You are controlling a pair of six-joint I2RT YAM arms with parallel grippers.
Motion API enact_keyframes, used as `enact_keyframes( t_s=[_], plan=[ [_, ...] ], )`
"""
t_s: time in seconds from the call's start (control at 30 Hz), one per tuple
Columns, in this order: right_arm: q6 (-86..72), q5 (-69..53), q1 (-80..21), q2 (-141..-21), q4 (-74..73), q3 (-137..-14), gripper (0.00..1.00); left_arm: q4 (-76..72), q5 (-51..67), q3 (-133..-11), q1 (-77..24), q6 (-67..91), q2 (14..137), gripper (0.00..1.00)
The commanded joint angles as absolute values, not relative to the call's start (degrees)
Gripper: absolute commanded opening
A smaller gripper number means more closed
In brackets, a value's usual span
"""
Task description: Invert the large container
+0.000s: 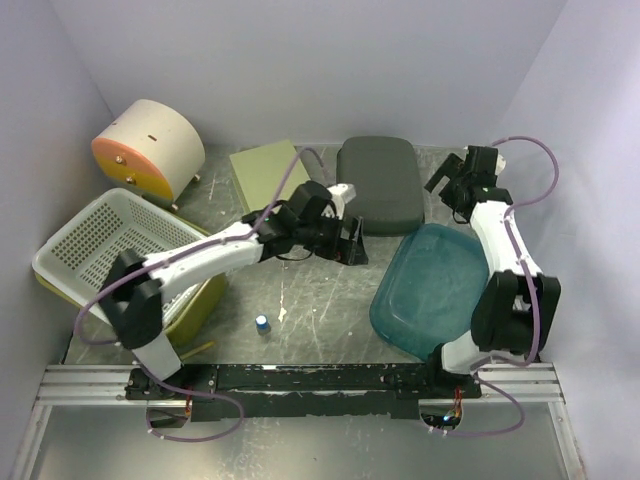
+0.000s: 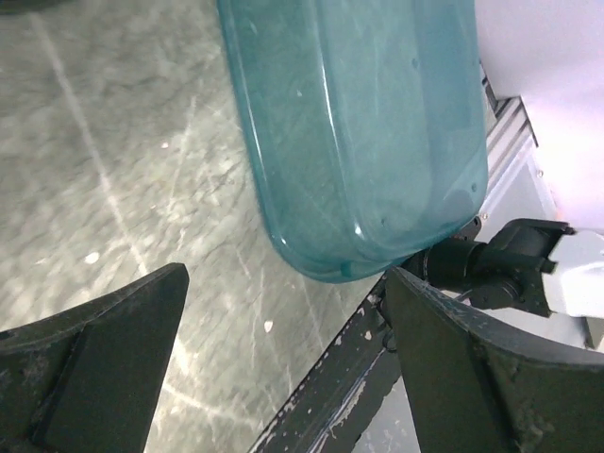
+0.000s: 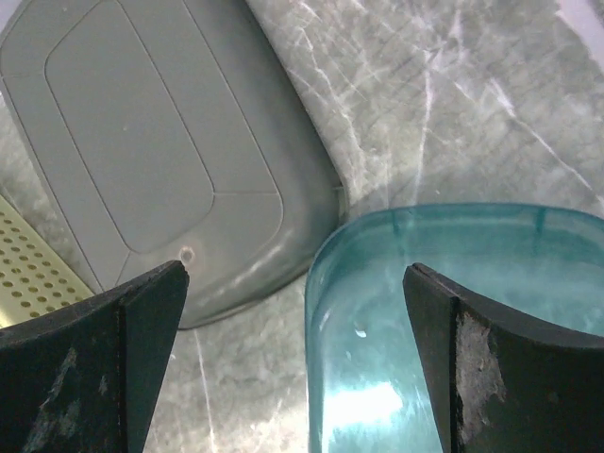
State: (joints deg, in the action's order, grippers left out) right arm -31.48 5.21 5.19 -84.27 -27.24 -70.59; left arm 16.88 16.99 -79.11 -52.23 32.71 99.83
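The large container (image 1: 430,285) is a translucent teal tub lying on the table at the right, close to the right arm's base, its broad smooth face turned up. My left gripper (image 1: 352,243) hangs over the table's middle, left of the tub, open with nothing between its fingers. In the left wrist view the tub (image 2: 368,132) fills the upper part, beyond the open left gripper (image 2: 283,283). My right gripper (image 1: 447,180) is open above the tub's far end. In the right wrist view the right gripper (image 3: 294,274) straddles the tub's corner (image 3: 444,330) without touching it.
A grey lid-like tub (image 1: 378,183) lies just behind the teal one, also visible as the grey tub (image 3: 142,142). A flat green box (image 1: 265,175), a cream and orange drum (image 1: 150,145), a white basket (image 1: 105,240) on a yellow bin and a small blue-capped bottle (image 1: 262,323) are at the left.
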Motion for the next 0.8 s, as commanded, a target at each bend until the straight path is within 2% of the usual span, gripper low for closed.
enact_keyframes(
  t_s=[0.0, 0.1, 0.43, 0.67, 0.77],
  plan=[
    [-32.4, -2.3, 8.2, -91.0, -18.5, -74.7, 1.00, 24.1, 5.2, -75.4, -52.3, 30.7, 88.4, 0.98],
    [-31.8, -8.7, 9.6, -98.6, -13.9, -78.3, 1.00, 24.3, 1.1, -72.3, -52.2, 31.4, 81.2, 0.99],
    [-31.5, -19.6, 8.9, -121.5, -12.6, -91.4, 1.00, 22.2, -8.9, -61.0, -52.2, 34.1, 65.9, 0.97],
    [-28.3, -22.1, -1.6, -127.2, -17.5, -100.4, 1.00, 22.1, -10.3, -58.8, -52.2, 34.5, 62.3, 0.96],
    [-30.1, -27.0, -3.4, -126.6, -16.3, -100.1, 1.00, 22.2, -9.8, -59.1, -52.2, 34.4, 63.2, 0.96]
  ],
)
